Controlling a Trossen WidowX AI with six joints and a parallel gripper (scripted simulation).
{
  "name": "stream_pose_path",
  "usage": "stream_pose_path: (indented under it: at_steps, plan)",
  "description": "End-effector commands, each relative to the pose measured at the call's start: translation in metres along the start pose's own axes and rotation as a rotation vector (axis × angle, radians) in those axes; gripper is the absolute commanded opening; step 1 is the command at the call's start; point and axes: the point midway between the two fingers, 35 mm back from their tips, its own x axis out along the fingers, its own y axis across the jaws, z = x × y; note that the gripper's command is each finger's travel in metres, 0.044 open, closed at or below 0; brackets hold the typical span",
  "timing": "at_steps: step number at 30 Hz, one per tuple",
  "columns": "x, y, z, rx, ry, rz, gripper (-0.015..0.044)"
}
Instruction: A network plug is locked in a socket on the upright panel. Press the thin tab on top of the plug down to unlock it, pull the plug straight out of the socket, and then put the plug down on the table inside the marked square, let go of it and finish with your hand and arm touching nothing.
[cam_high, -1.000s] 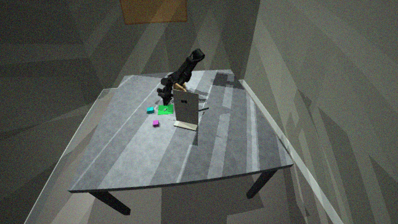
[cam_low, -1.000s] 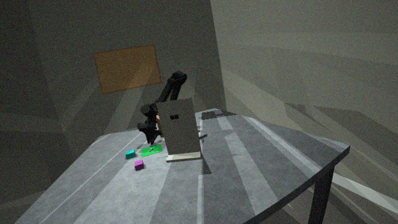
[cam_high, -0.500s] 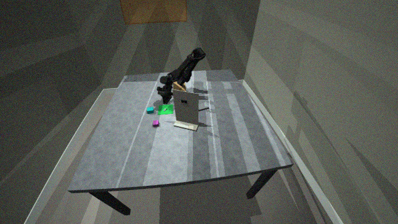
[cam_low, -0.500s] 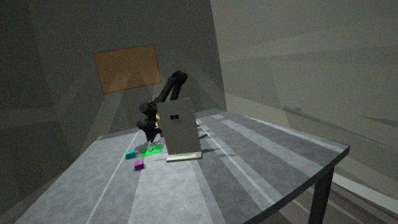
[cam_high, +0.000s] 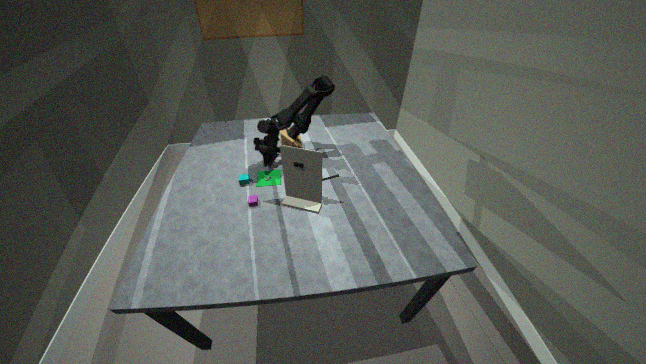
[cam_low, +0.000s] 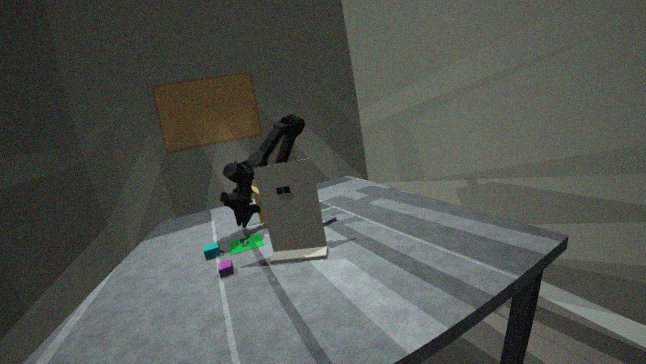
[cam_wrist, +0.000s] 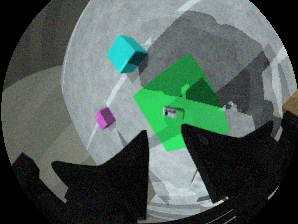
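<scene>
The plug (cam_high: 268, 178) (cam_low: 244, 243) (cam_wrist: 170, 112), small and grey, lies on the green marked square (cam_high: 276, 174) (cam_low: 257, 240) (cam_wrist: 205, 120), inside its edges. My gripper (cam_high: 269, 164) (cam_low: 244, 227) (cam_wrist: 164, 131) is open and empty above the square, fingers pointing down. The wrist view shows the plug beyond the fingertips, with a gap between them. The pale upright panel (cam_high: 303, 185) (cam_low: 296, 222) stands beside the square, with dark openings (cam_high: 298, 165) (cam_low: 283, 190) in its upper part. The plug's tab is too small to make out.
A cyan cube (cam_high: 244, 179) (cam_low: 212, 251) (cam_wrist: 125, 53) and a magenta cube (cam_high: 253, 200) (cam_low: 226, 268) (cam_wrist: 105, 118) lie near the square. A tan object (cam_high: 291, 138) is partly hidden behind the panel. A thin dark bar (cam_high: 331, 177) (cam_low: 330, 221) shows beside the panel.
</scene>
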Motion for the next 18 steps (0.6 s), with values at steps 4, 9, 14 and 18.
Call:
stream_pose_path:
  at_steps: [4, 9, 14, 18]
  plan:
    - [-0.009, 0.009, 0.0, -0.009, 0.003, 0.008, 0.0156]
    - [-0.014, 0.013, 0.0, -0.009, 0.002, 0.008, 0.0156]
    - [-0.02, 0.016, 0.0, -0.009, 0.002, 0.008, 0.0156]
    - [-0.025, 0.018, 0.0, -0.008, 0.002, 0.008, 0.0156]
